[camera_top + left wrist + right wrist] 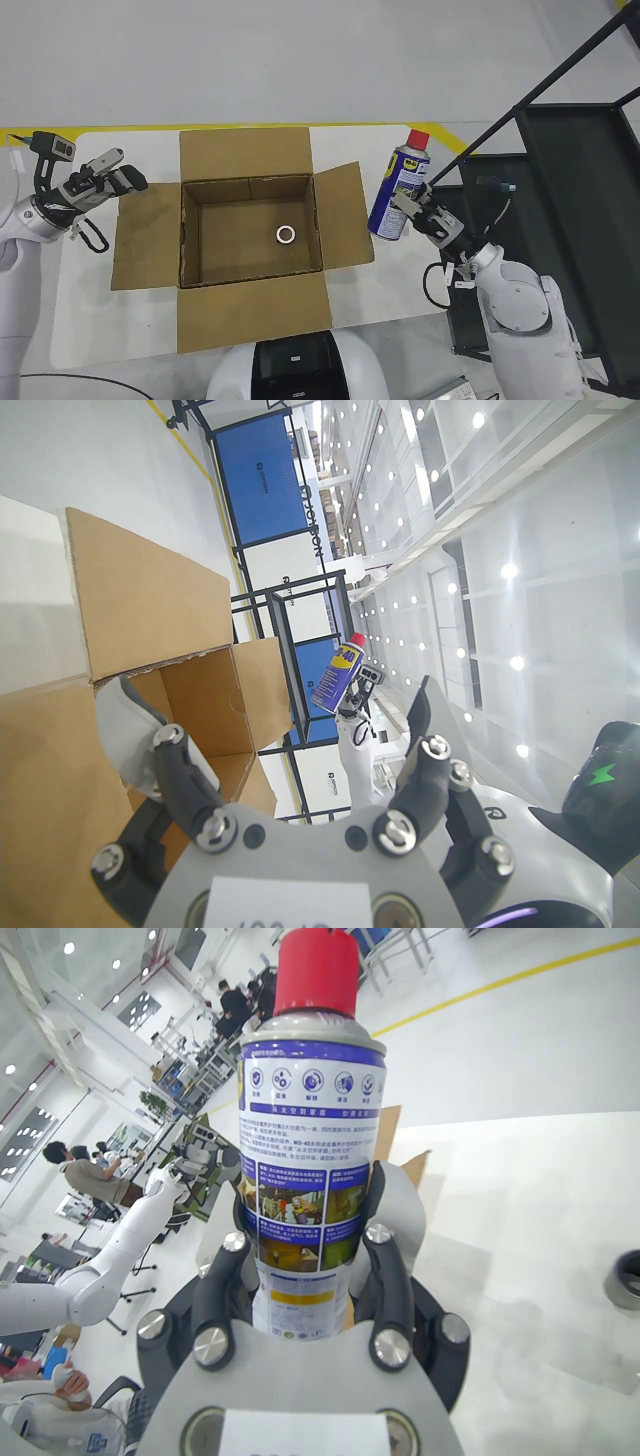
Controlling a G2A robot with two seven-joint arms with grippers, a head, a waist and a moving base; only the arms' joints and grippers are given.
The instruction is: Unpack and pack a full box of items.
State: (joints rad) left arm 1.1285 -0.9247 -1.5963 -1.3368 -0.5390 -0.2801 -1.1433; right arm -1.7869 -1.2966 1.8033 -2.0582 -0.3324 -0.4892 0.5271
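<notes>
Cardboard box point(245, 152) sits open in the middle of the white table point(400, 290), its four flaps spread outward, and a small ring point(286, 235) lies alone on its floor. The right gripper point(415, 207) is clamped on the lower half of the blue spray can point(398, 192), red cap uppermost and leaning a little, holding it raised just beyond the box's right flap point(345, 215). The left gripper point(122, 170) hangs at the opposite side of the box, by the left flap, with its fingers spread apart and nothing between them.

The hold looks like the weak point. The can is tall and smooth-walled and is gripped low, so a quick swing could let it pivot or slide between the pads. If it is set down while tilted, it would likely topple and roll along the table. If it is headed for the box, its base could snag the right flap or wall, or land on the ring and stand crooked.
</notes>
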